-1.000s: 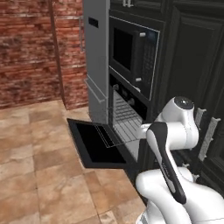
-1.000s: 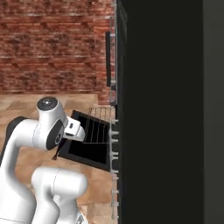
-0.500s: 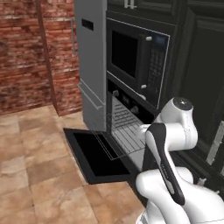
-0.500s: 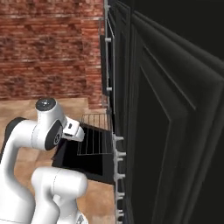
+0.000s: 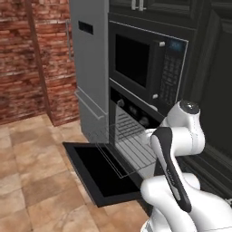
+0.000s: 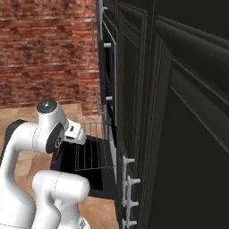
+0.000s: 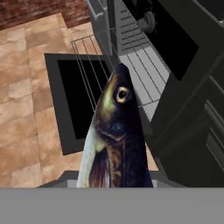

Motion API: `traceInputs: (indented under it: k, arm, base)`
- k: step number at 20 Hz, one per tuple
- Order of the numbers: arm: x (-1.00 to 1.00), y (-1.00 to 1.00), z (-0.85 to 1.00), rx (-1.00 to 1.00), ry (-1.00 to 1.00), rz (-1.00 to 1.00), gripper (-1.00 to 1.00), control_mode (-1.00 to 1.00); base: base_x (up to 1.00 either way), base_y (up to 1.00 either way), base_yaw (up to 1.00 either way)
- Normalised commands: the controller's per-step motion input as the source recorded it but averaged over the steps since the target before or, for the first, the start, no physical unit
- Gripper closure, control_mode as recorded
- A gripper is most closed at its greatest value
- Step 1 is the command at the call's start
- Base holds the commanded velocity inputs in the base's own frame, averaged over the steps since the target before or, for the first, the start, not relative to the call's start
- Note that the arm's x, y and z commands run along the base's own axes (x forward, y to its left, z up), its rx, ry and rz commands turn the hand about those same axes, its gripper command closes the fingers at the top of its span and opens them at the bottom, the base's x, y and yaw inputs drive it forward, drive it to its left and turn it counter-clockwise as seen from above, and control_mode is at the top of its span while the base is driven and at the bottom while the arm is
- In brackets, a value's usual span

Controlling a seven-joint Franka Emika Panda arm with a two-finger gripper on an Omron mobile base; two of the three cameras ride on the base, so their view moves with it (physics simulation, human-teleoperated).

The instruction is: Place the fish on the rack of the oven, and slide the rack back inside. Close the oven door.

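Oven (image 5: 136,113) sits ahead of the pincer, built into the dark cabinet wall w/ the microwave (image 5: 145,68) above it and the grey fridge (image 5: 90,68) off to the side. Cavity open; knob row visible above the opening.

Oven door (image 5: 102,170) is dropped flat, hanging out over the tiled floor (image 5: 31,181), below and ahead of the pincer. In the hand view it's the black panel (image 7: 74,100) beyond the fish's head.

Rack (image 5: 131,145) is pulled out over the open door, wire grid still partly inside the cavity; nothing on it as far as I can see. In the hand view (image 7: 140,74) it lies just past the fish's nose, slightly to one side.

Fish (image 7: 116,140) is in the pincer, head pointing away toward the rack, eye and gill plate clear. Fingertips themselves are hidden behind the fish body, but the pincer is pressed together on it, pinching the fish around the middle, I'd judge. Fish is in the air, not touching rack or door.

Progress, by my read: door open, rack out, fish picked up and carried near the oven, approx. halfway. Left to do: lower fish onto the grid, let go, push rack into the cavity, swing door up shut. None of those 4 started yet.
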Motion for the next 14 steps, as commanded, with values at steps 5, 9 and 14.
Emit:
traceInputs:
  k: [5,9,14]
  arm:
    - [0.0,0.0,0.0,0.0,0.0,0.0,1.0,1.0]
    - [0.0,0.0,0.0,0.0,0.0,0.0,1.0,1.0]
    - [0.0,0.0,0.0,0.0,0.0,0.0,1.0,1.0]
  base:
    - [0.3,0.43,-0.17]
    - [-0.01,0.13,-0.12]
    - [-0.22,0.11,-0.1]
